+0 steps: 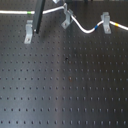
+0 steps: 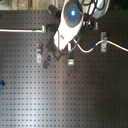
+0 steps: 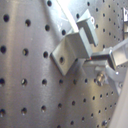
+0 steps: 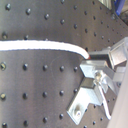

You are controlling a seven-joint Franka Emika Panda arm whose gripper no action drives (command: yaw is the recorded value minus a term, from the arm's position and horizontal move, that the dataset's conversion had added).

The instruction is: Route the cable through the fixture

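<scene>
In the first exterior view, the long thin white cable (image 1: 82, 27) runs from its green band (image 1: 31, 12) past three small grey metal clip fixtures (image 1: 29, 34) on the black perforated board (image 1: 65, 85) and past a blue band to a yellow band. The second exterior view alone shows the white arm (image 2: 70, 22). The second wrist view shows the metal gripper (image 4: 95, 70) beside a metal clip; whether it grips, I cannot tell.

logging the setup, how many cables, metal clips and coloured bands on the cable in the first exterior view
cable: 1
metal clips: 3, at and
coloured bands: 3, a green band, a blue band and a yellow band
total: 7
</scene>
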